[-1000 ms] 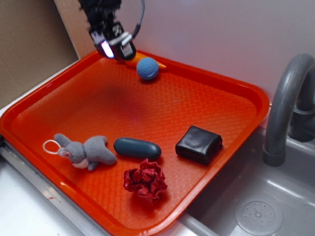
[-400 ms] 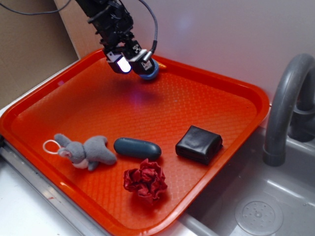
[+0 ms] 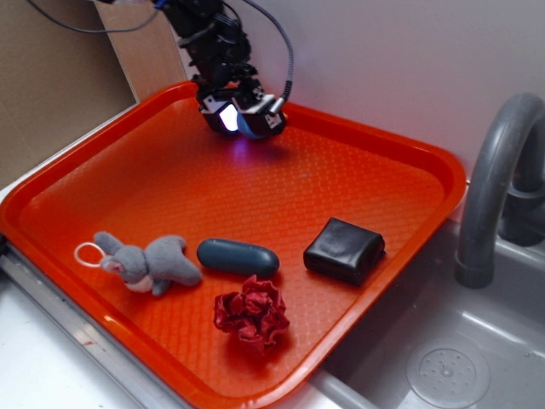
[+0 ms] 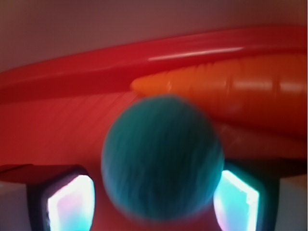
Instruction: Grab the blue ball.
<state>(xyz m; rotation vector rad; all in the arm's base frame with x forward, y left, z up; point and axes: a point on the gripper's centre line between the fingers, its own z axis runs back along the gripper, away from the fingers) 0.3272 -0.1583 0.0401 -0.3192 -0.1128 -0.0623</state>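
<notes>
The blue ball (image 4: pixel 162 156) lies at the far edge of the orange tray (image 3: pixel 409 170), right in front of an orange carrot-like toy (image 4: pixel 240 89). My gripper (image 3: pixel 247 119) has come down over it, so the exterior view shows only a sliver of the ball (image 3: pixel 255 128). In the wrist view the gripper (image 4: pixel 154 197) is open, with the ball sitting between its glowing pads (image 4: pixel 70 202). A gap shows on the left side; the right pad is very close to the ball.
Near the tray's front lie a grey plush bunny (image 3: pixel 145 262), a dark blue-grey capsule (image 3: pixel 238 256), a black block (image 3: pixel 344 249) and a crumpled red thing (image 3: pixel 251 313). A grey faucet (image 3: pixel 494 170) and sink (image 3: pixel 443 358) are on the right.
The gripper has moved right and down from the tray's far left corner onto the ball, which now sits between its fingers. The ball has stayed in place.
</notes>
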